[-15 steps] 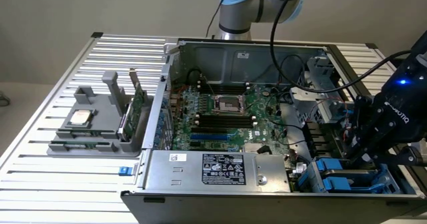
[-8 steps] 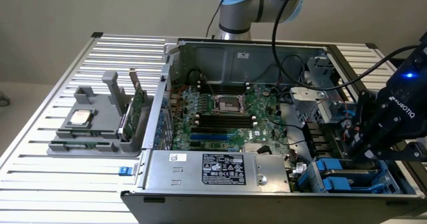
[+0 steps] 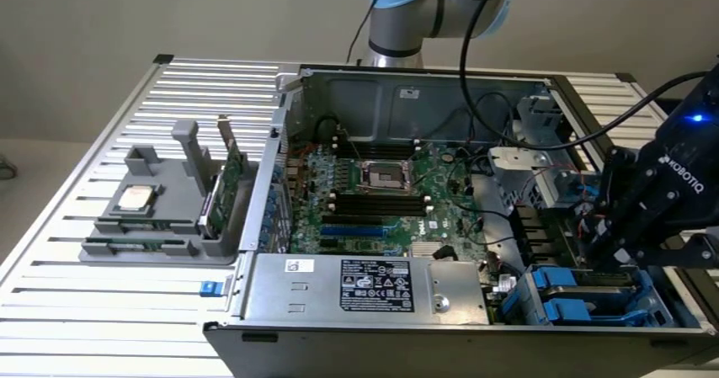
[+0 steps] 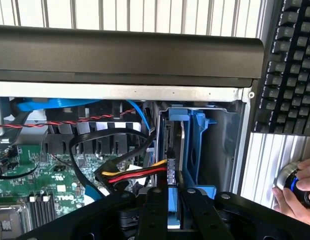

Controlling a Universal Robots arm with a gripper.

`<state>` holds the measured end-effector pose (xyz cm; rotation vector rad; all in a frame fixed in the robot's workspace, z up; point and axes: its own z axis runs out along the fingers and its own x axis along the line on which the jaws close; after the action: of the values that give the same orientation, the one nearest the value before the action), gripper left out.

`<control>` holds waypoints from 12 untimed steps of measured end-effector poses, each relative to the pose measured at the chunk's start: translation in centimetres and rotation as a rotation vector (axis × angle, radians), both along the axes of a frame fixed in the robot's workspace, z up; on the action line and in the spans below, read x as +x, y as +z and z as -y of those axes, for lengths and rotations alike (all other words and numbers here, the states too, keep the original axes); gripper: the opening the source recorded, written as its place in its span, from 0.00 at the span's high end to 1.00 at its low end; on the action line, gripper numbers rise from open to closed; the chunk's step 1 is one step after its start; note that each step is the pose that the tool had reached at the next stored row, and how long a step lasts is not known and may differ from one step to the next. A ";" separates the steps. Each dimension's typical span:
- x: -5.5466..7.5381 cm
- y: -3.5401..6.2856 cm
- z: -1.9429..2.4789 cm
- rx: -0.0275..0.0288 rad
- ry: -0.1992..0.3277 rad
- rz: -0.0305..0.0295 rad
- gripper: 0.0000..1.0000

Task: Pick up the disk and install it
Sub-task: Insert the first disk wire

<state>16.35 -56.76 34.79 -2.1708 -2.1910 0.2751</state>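
Disk, silver metal in blue plastic carrier (image 4: pixel 181 145), is held edge-on by the narrowly closed hand (image 4: pixel 173 195), partly inside the grey metal drive bay (image 4: pixel 222 145). Carrier is best kept square, red-yellow cable (image 4: pixel 140 175) cleared.

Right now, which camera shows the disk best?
Wrist view: the disk stands on edge in its blue carrier inside the bay, with the gripper closed on it. In the exterior view mostly its top edge and blue carrier show, in front of the gripper, at the case's corner on that view's right.
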 end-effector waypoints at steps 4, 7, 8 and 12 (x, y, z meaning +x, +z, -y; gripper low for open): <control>0.1 0.07 -0.01 -0.0002 -0.001 -0.0154 0.69; 0.1 0.06 0.01 0.0125 -0.001 -0.0213 0.63; 0.1 0.07 0.13 0.0343 0.000 -0.0213 0.63; 1.3 0.07 0.71 0.0702 0.000 -0.0221 0.63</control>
<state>17.69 -57.46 34.86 -2.1212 -2.1551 0.2176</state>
